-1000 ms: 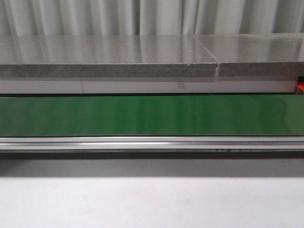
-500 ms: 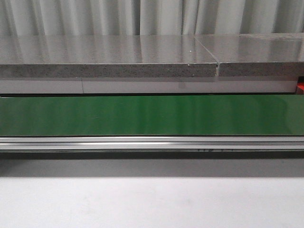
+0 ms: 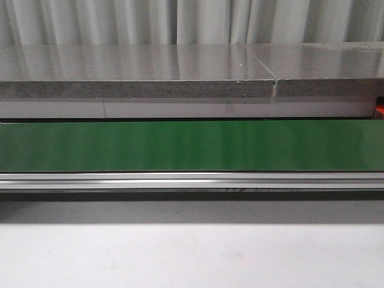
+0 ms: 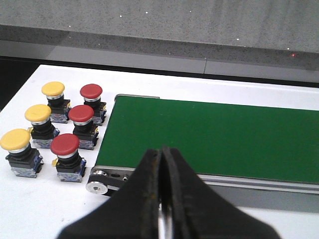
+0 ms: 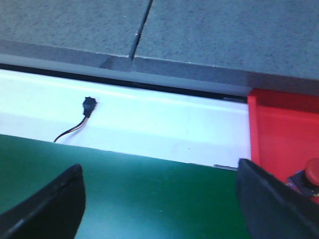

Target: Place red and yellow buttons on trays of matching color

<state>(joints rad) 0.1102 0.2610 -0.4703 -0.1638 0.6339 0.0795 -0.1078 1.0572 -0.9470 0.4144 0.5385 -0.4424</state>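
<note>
In the left wrist view three yellow buttons point(image 4: 38, 113) and three red buttons point(image 4: 80, 113) stand in two rows on the white table beside the end of the green belt point(image 4: 209, 139). My left gripper point(image 4: 160, 154) is shut and empty, above the belt's near rail, apart from the buttons. In the right wrist view my right gripper point(image 5: 158, 199) is open over the green belt point(image 5: 149, 189), with nothing between its fingers. The red tray point(image 5: 284, 129) lies past the belt's far edge, a red button point(image 5: 311, 174) partly showing in it. The yellow tray is out of view.
The front view shows the green belt point(image 3: 192, 145), its aluminium rail point(image 3: 192, 180), a grey stone counter point(image 3: 138, 75) and a curtain behind, white table in front and a corner of the red tray at the right edge. A thin wire with a black plug point(image 5: 88, 105) lies on the white surface beyond the belt.
The belt's lower run has carried a small printed marking leftward under the rail. My right gripper has risen, moved sideways and turned.
</note>
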